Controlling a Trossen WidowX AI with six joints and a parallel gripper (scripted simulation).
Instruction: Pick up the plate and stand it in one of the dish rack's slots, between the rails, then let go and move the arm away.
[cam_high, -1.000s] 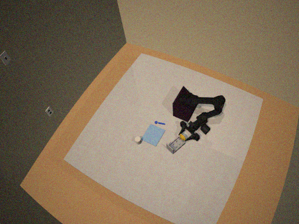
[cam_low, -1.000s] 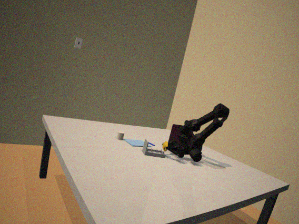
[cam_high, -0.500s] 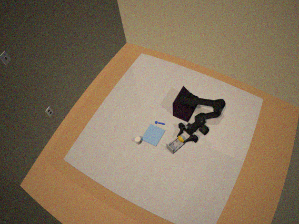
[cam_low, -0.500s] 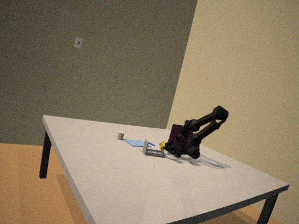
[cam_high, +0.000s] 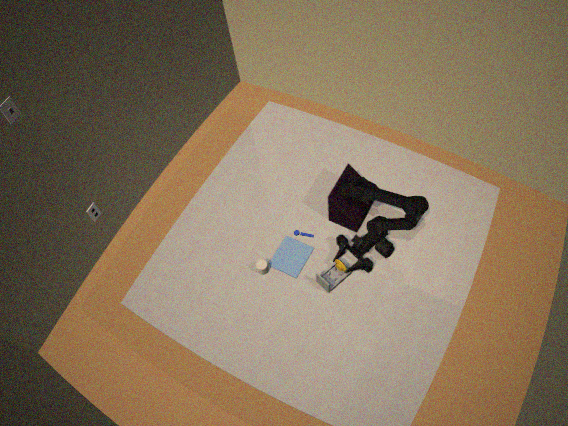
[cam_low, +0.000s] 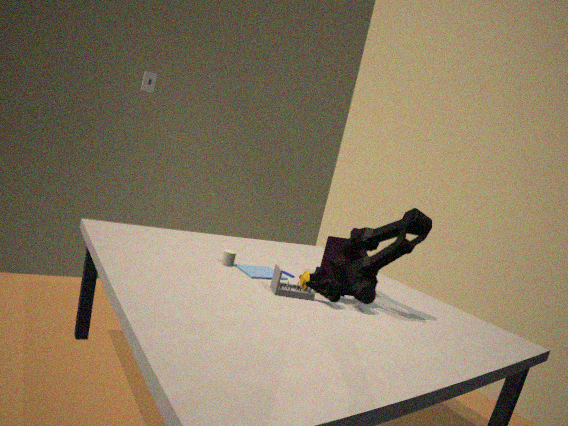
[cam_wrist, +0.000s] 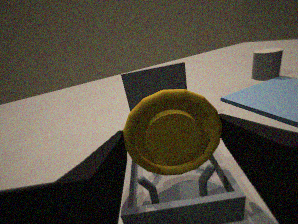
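Arm folded low over the white table (cam_low: 210, 340), elbow raised, wrist reaching down toward the dish rack (cam_high: 331, 278).

Claw (cam_wrist: 172, 137): pinching the yellow plate (cam_wrist: 172, 131) by its rim. The two dark fingers sit on opposite edges of the plate, one at each side in the wrist view. Fingers stand fairly wide because the plate spans the gap between them.

Plate: held on edge, roughly upright, face toward the wrist camera, inner ring visible. It hangs directly between the fingers and over the near part of the rack. Its lower edge dips among the grey rails (cam_wrist: 150, 187); whether it touches the rack floor I cannot tell. The rack's tall grey end panel (cam_wrist: 155, 82) stands just behind the plate.

From above, the plate (cam_high: 340, 264) shows as a small yellow spot at the arm-side end of the rack, wedged at the claw tip. From the side view the plate (cam_low: 304, 280) sits at the rack's (cam_low: 290, 289) right end, touching the claw.

Other items on the table: light blue mat (cam_high: 291, 256) just beside the rack, small pale cup (cam_high: 262, 265) at the mat's far edge, blue tool (cam_high: 303, 233) near the mat's corner, dark box (cam_high: 347, 200) at the arm's base.
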